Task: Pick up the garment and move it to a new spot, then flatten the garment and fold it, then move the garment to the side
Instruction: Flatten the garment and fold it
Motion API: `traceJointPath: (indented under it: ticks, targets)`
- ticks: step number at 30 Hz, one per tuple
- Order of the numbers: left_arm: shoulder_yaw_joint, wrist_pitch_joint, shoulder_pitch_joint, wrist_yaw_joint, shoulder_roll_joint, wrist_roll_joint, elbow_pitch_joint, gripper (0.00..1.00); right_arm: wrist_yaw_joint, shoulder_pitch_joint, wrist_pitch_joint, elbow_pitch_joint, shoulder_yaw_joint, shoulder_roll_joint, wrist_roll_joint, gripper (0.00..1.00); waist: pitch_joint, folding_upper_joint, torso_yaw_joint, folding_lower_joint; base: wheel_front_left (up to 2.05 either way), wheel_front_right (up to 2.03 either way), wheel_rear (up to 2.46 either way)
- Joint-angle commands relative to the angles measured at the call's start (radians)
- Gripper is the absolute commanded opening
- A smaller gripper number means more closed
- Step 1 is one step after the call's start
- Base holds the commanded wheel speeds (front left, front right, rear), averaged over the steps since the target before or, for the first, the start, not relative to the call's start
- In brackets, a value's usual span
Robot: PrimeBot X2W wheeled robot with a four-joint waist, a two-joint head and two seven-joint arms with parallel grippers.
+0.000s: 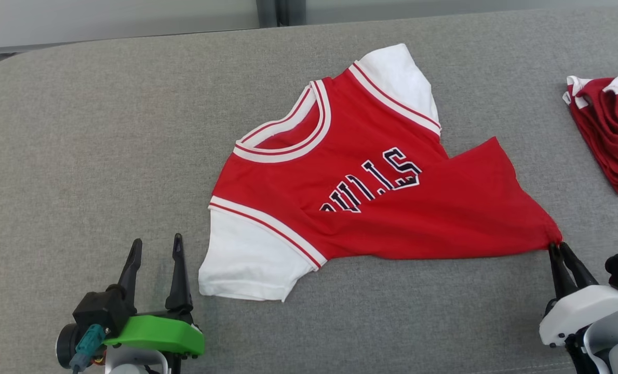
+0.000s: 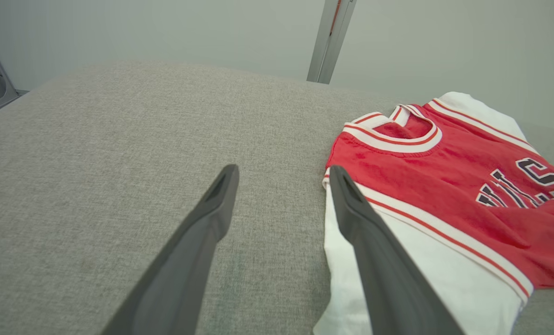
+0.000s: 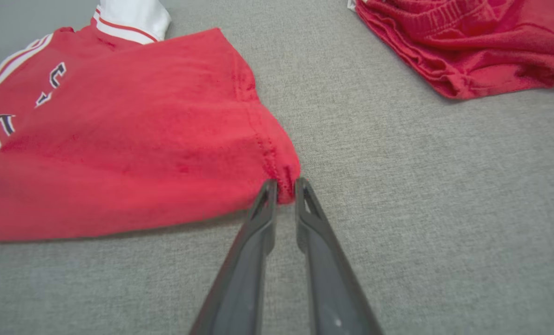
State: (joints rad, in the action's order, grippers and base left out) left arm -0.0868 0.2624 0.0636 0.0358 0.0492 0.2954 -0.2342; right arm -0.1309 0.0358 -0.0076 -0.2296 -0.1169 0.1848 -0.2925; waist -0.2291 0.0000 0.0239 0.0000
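The head view is taken from above, looking forward and down over a grey fabric-covered tabletop (image 1: 80, 130). The whole red jersey (image 1: 371, 208) is seen at middle distance, the left gripper (image 1: 157, 238) at lower left, the right gripper (image 1: 558, 244) at lower right. The left wrist view is set low, looking along its spread fingers (image 2: 209, 218) across the tabletop toward a pale wall (image 2: 165, 32), the jersey's collar (image 2: 393, 139) and white sleeve (image 2: 444, 274) close at the right. The right wrist view is held lower and nearer, aimed along its fingers (image 3: 260, 223) at the jersey's hem corner (image 3: 284, 179). The jersey's lettering (image 1: 376, 182) is shared by all three views; a second red garment (image 1: 607, 130) is shared by the head and right wrist views.
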Motion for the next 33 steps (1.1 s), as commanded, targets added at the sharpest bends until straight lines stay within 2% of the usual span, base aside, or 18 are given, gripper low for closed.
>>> traceJointPath:
  ticks: [1,2,3,11,21,33]
  targets:
    - [0.002,0.003,0.008,0.004,0.003,-0.009,-0.001,1.00,0.000,-0.006,-0.004,-0.011,-0.013,0.002,0.005,0.28,0.001,0.0000,0.003,0.0000,0.00,0.00,0.00]
    - [0.001,0.003,0.008,0.005,0.003,-0.010,-0.002,1.00,0.000,-0.002,-0.007,-0.019,-0.024,0.004,0.009,0.46,0.002,0.0000,0.004,0.0000,0.00,0.00,0.00]
    - [0.000,0.003,0.008,0.006,0.003,-0.010,-0.003,1.00,0.000,-0.001,-0.007,-0.024,-0.028,0.006,0.011,1.00,0.003,0.0000,0.004,0.0000,0.00,0.00,0.00]
    - [0.001,0.003,-0.006,0.007,0.003,-0.010,-0.010,1.00,0.000,-0.028,-0.018,-0.003,-0.055,0.012,0.014,1.00,0.028,0.0000,0.007,0.0000,0.00,0.00,0.00]
    - [-0.008,0.003,-0.041,0.005,0.003,0.002,-0.018,1.00,0.000,-0.001,-0.031,0.132,0.049,-0.011,0.034,1.00,0.110,0.0000,-0.003,0.0000,0.00,0.00,0.00]
    - [-0.041,0.003,-0.076,0.000,0.003,0.011,-0.028,1.00,0.000,0.035,-0.087,0.081,0.141,-0.053,0.063,1.00,0.191,0.0000,-0.038,0.0000,0.00,0.00,0.00]
